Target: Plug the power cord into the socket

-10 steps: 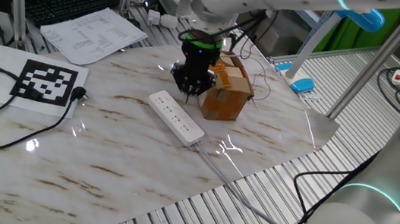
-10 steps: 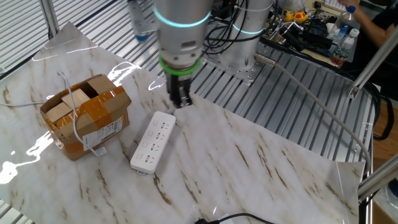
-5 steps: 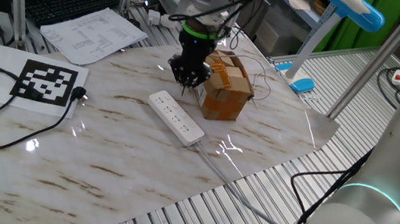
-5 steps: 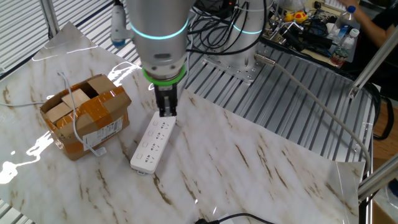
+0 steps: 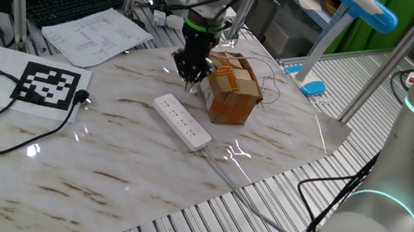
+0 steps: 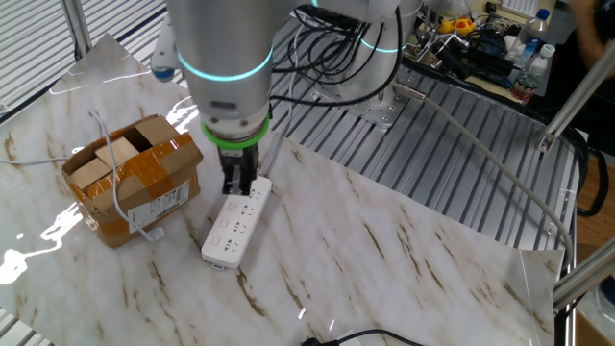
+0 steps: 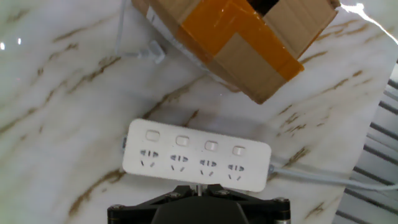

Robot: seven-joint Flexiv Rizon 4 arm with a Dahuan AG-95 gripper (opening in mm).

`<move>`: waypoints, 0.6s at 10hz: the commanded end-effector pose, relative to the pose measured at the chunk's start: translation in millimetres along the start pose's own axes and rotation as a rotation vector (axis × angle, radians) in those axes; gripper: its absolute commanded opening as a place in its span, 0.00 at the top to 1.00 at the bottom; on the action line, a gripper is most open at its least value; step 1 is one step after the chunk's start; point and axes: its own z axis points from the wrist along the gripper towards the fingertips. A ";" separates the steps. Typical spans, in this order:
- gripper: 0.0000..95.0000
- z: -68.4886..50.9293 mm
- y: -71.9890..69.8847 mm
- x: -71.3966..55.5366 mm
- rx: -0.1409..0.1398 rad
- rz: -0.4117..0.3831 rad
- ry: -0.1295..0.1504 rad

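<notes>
The socket is a long white power strip [image 5: 182, 122] lying flat on the marble table, with a row of outlets [image 7: 198, 155] and a white cable [image 7: 323, 178] leaving one end. My gripper [image 5: 189, 84] hangs above the strip's far end [image 6: 235, 221], fingers pointing down. Its jaws are shut with nothing between them [image 7: 199, 185]. The power cord is a black cable [image 5: 2, 111] looped at the table's left side. Its plug [image 5: 82, 99] rests by a printed marker sheet, far from the gripper.
A taped cardboard box [image 5: 230, 93] stands right beside the strip [image 6: 130, 183] [image 7: 242, 43], with a thin white wire over it. The marker sheet [image 5: 48, 85] and loose papers [image 5: 94, 35] lie at the left. The table's edge meets ribbed metal rails [image 6: 432, 163].
The hand has slid sideways from beyond the strip's end to over that end, closer to the box. The jaws stayed shut; strip, box and cord have not moved.
</notes>
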 end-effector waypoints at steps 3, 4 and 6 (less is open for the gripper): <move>0.80 -1.5 17.1 -10.3 0.003 0.095 -0.025; 0.80 -2.6 22.6 -14.3 0.000 0.140 -0.026; 0.80 -3.7 27.3 -17.9 -0.005 0.199 -0.026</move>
